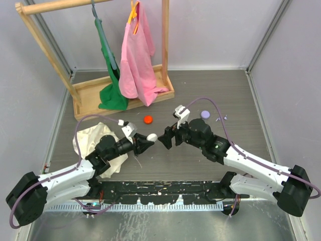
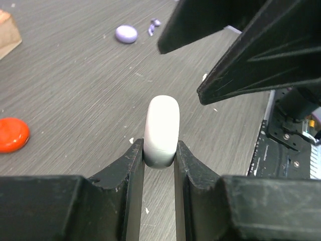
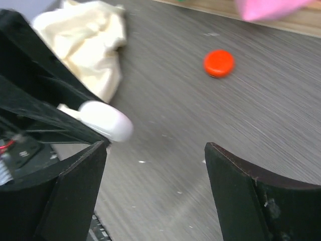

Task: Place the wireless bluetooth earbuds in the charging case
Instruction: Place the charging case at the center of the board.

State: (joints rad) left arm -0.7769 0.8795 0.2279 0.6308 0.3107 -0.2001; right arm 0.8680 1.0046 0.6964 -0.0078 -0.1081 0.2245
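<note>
Clamped in left tool (image 2: 159, 149), white capsule (image 2: 161, 123): charging case (image 2: 126, 33)

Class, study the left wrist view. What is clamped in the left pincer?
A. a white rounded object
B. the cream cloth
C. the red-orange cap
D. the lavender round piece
A: the left pincer has both fingers pressed against a white rounded object, while the red-orange cap lies apart from it.

- We log the tabletop (image 1: 215, 90): matt grey, fine wood grain.
- White oval piece (image 2: 161, 130): smooth plastic, faint sheen.
- Left pincer (image 2: 159, 150): matt black plastic, scuffed.
- Rack (image 1: 164, 35): bare wood; pink garment (image 1: 136, 60): soft cloth.
</note>
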